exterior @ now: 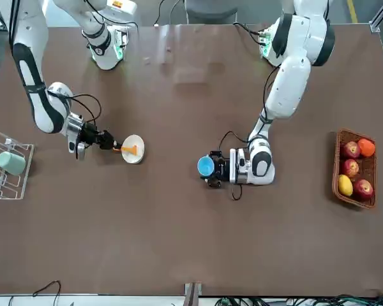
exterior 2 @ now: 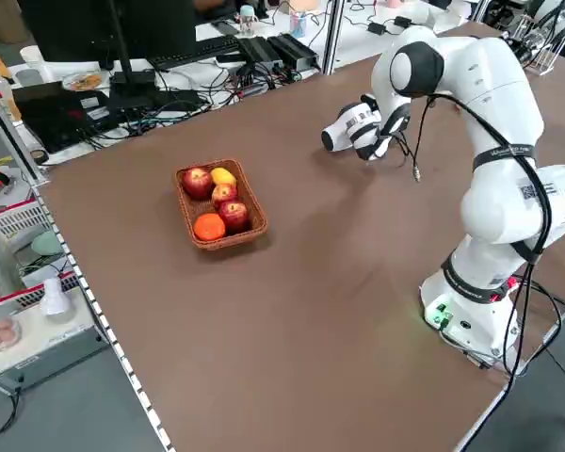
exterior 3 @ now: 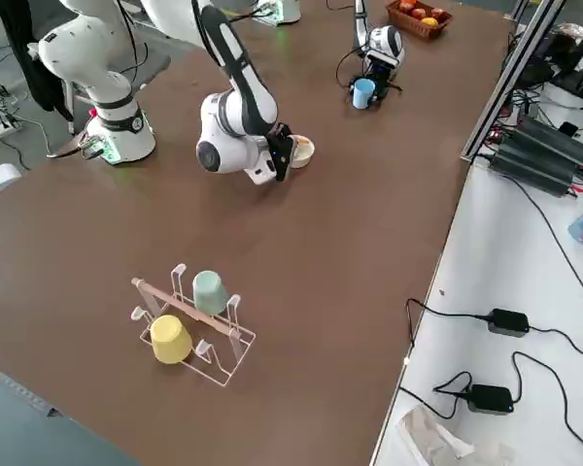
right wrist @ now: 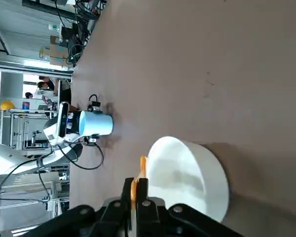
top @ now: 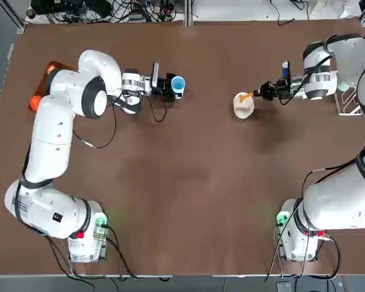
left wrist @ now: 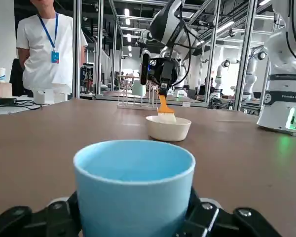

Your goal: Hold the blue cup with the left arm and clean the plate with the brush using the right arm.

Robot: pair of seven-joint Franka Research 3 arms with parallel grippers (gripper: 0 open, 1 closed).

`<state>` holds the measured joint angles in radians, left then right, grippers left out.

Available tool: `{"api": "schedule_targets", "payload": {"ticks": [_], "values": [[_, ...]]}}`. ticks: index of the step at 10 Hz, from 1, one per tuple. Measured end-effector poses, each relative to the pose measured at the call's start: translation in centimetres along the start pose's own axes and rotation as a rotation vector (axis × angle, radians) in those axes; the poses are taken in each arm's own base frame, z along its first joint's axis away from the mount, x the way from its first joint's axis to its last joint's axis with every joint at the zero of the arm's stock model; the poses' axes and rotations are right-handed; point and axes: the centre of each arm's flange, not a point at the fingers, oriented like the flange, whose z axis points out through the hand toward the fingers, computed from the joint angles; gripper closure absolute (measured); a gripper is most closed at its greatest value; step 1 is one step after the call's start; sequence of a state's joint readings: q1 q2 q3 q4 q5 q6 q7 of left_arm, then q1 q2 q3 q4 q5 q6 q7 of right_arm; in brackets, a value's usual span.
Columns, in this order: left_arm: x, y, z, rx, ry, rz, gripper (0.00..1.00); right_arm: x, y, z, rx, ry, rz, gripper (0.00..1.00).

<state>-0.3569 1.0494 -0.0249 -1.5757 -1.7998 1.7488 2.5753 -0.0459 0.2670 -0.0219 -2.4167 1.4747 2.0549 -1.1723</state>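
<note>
the left gripper's [top: 170, 86] fingers are clamped on the sides of the blue cup [top: 178, 83], which stands upright on the table [top: 188, 182] near the middle of the workspace, while the right gripper [top: 260, 93] has its fingers pinched tight on the handle of the brush [top: 246, 96], whose tip reaches over the plate [top: 243, 105] standing well apart from the cup on the right half. the cup looks like thin, light plastic with smooth walls, so it would probably slip or flex under a hard squeeze; a grip low on the body, as now, seems soundest. the brush is slim and stiff at the handle, best held near its rear end so the bristles stay free, and the plate is small and light enough that scrubbing might push it along the table. whether the bristles actually touch the plate's inside is hard to make out, though in the left wrist view they seem to dip just into it.
</note>
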Motion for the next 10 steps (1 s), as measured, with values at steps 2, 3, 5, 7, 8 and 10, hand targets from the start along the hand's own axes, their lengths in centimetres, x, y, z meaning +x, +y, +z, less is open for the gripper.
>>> {"api": "schedule_targets", "payload": {"ticks": [2,3,5,7,8,10], "values": [[0.0,0.0,0.1,0.000,-0.002,0.001,0.26,0.4,-2.4,0.1,-0.003,-0.017,0.036,0.95],[0.0,0.0,0.1,0.000,-0.002,0.002,0.26,0.6,-3.6,-0.1,-0.017,-0.038,0.068,0.95],[0.1,0.0,0.1,-0.001,-0.003,0.002,0.27,1.4,-7.0,-0.5,-0.080,-0.051,0.146,0.95],[0.1,0.0,0.1,0.000,-0.004,0.003,0.27,1.5,-12.3,1.4,-0.166,-0.015,0.226,0.95],[0.1,-0.1,0.1,0.000,-0.005,0.003,0.27,1.0,-14.9,3.1,-0.210,0.013,0.261,0.95],[0.1,-0.1,-0.1,0.001,-0.008,0.004,0.28,-0.6,-18.6,6.6,-0.280,0.062,0.295,0.95]]}}
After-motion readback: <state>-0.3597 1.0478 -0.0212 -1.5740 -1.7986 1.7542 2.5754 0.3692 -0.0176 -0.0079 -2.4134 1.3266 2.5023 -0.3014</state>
